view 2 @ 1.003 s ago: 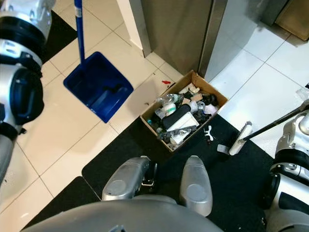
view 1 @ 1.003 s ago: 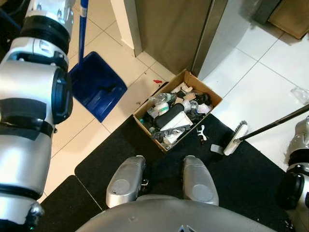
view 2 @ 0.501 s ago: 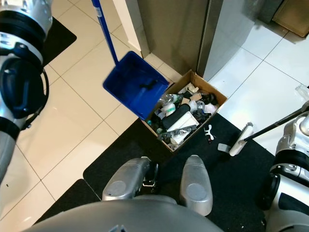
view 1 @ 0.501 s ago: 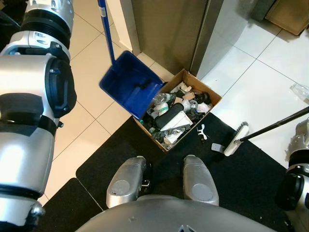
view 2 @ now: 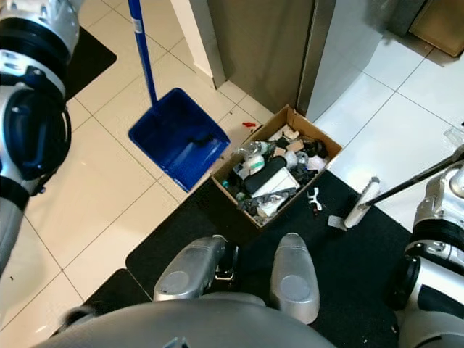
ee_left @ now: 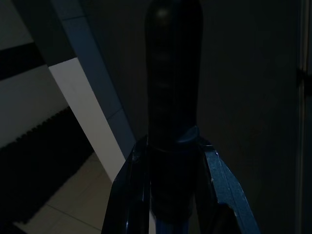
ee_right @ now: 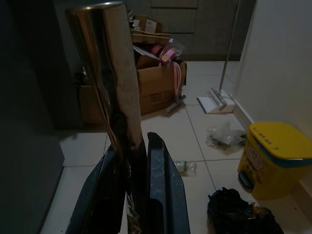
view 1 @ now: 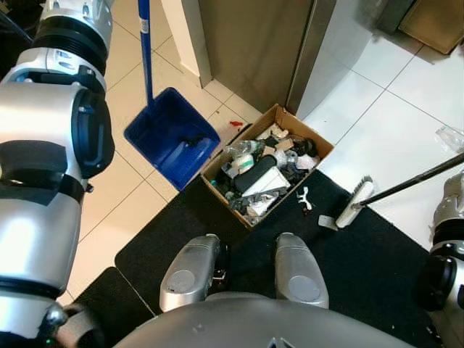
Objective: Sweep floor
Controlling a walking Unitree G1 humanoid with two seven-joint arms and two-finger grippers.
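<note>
Dustpan (view 1: 174, 135): blue, held above the tile just left of the cardboard box (view 1: 267, 164), pan mouth facing the box; a dark scrap lies in it.
Long axis: blue handle (view 1: 146, 45) rises up and away toward the left arm, the nearer one.
Left gripper (ee_left: 168, 168): fingers clamped round the handle's dark grip.
Right gripper (ee_right: 131, 170): clasps the broom shaft (ee_right: 109, 87); broom head (view 1: 354, 204) rests on the black mat (view 1: 362, 268), right of the box.
Judgement: dumping into the box looks next.
</note>
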